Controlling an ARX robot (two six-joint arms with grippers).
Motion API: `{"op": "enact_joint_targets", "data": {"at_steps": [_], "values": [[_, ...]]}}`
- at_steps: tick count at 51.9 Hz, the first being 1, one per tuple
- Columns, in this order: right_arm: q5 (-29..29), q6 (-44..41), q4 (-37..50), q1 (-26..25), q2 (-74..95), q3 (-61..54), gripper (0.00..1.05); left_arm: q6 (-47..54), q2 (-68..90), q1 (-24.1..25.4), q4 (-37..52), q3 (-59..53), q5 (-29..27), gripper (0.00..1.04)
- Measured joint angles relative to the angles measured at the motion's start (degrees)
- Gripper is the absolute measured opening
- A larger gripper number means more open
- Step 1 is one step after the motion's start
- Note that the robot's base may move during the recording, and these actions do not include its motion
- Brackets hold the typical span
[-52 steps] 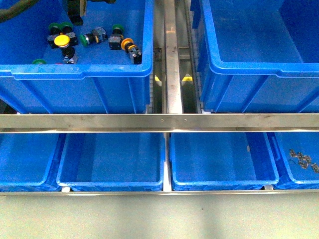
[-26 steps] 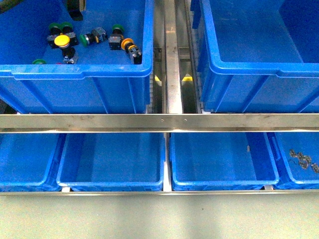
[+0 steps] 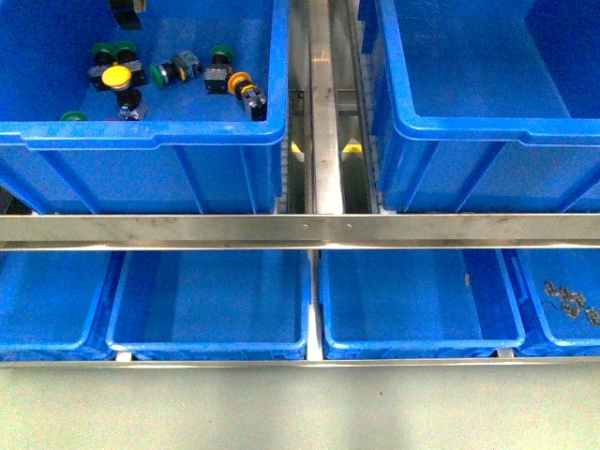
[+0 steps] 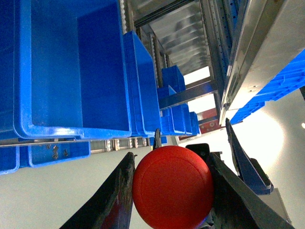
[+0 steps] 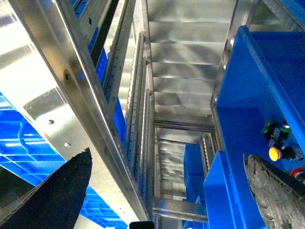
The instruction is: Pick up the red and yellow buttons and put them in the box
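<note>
We've got the left gripper (image 4: 170, 160) clamped on the red button (image 4: 172, 188) by its cap edge, clear of the crates (image 4: 71, 71), right gripper (image 5: 167, 155) apart and empty; likely light, rigid, slick cap, so squeeze squarely.

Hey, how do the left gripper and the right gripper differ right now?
The left gripper is shut on a red button; the right gripper holds nothing. The left gripper's fingers press against the cap's sides, while the right gripper's fingers stand wide apart. Both have dark fingers.
</note>
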Motion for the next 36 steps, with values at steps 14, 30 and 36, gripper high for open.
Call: {"op": "enact_joint_targets", "data": {"at_steps": [14,30,36], "values": [[-0.3,-0.4,0.0,0.7,1.3,0.2,0.97,0.5,0.0,0.1,-0.1,0.0,0.6,0.35],[-4.7,-7.2,-6.8,1.6,12.0,6.8,0.97,1.6,0.2,0.2,-1.8,0.0,0.6,0.35],[-6.3,-8.4,-6.0,2.2,11.3,8.0,0.97,2.1,0.2,0.2,-2.3,0.1,0.9,0.35]]}}
